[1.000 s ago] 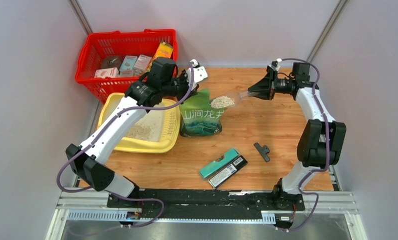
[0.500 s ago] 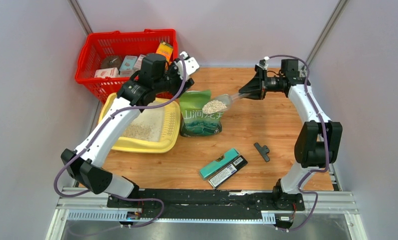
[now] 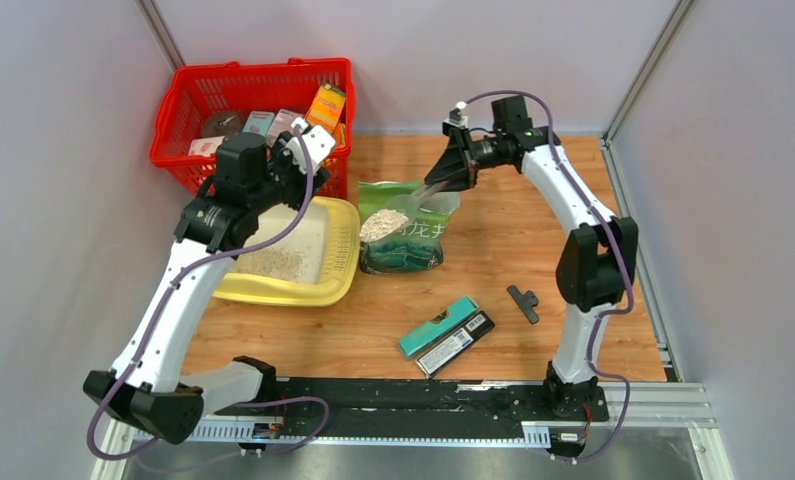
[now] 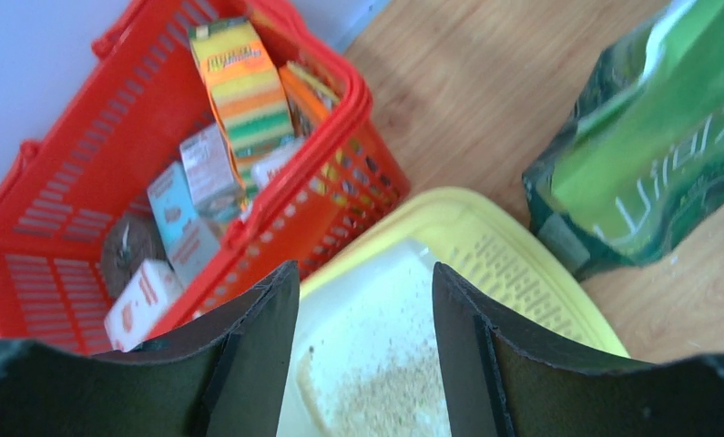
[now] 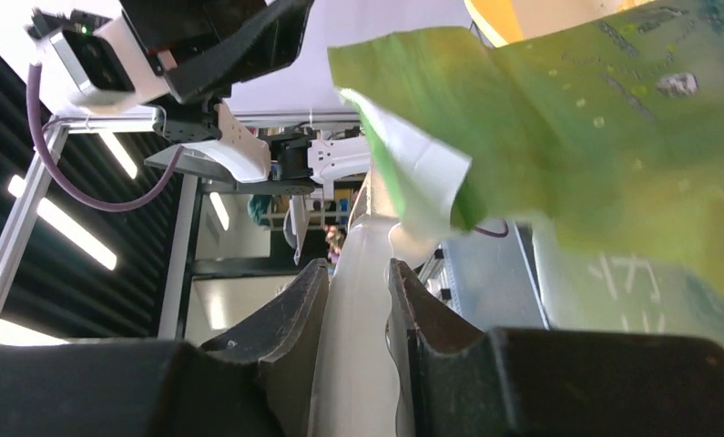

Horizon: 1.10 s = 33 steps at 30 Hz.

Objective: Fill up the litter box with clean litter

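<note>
Wooden tabletop (image 3: pixel 533 240) bears the litter box (image 3: pixel 273 290), clean litter (image 3: pixel 278 262) covering part of its floor; the left gripper (image 3: pixel 308 142) hangs released over its far rim. Centre: the right gripper (image 3: pixel 445 178) clenches a scoop (image 3: pixel 420 198) heaped with granules above the green bag (image 3: pixel 403 250).

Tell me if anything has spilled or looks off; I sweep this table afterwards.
A few pale specks, possibly stray granules, lie on the table by the green bag. Otherwise the clean litter sits inside the litter box or heaped on the scoop.
</note>
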Motion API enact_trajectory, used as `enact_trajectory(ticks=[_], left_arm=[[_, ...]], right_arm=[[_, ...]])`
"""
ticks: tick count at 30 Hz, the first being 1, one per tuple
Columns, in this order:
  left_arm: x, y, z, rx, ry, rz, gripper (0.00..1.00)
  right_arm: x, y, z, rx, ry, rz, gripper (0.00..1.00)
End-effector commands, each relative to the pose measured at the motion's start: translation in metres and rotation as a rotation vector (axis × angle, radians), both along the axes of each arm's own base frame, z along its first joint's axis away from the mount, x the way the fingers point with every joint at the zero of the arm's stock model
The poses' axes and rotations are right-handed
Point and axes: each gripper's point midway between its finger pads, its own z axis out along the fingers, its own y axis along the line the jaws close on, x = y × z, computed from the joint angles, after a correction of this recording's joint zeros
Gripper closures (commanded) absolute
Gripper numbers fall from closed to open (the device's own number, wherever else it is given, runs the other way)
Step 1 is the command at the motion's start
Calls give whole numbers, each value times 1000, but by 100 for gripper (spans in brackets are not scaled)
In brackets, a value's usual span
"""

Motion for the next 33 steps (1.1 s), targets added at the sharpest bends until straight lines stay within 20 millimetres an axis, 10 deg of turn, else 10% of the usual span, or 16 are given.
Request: enact_trajectory(ticks=[1, 13, 18, 20, 33], left_arm=[[-28, 27, -11, 36, 7, 48, 36], [-113, 83, -65, 116, 106, 176, 35], [-146, 89, -84, 118, 181, 176, 35], [-153, 90, -92, 116, 214, 177, 35], [-158, 79, -100, 101, 214, 106, 35]], right_arm=[[-17, 20, 18, 97, 153, 181, 100], [-8, 95, -22, 45, 180, 310, 100], [26, 130, -57, -76, 201, 178, 100], [45, 144, -38, 13, -64, 120, 100], [83, 183, -65, -103, -377, -166, 100]])
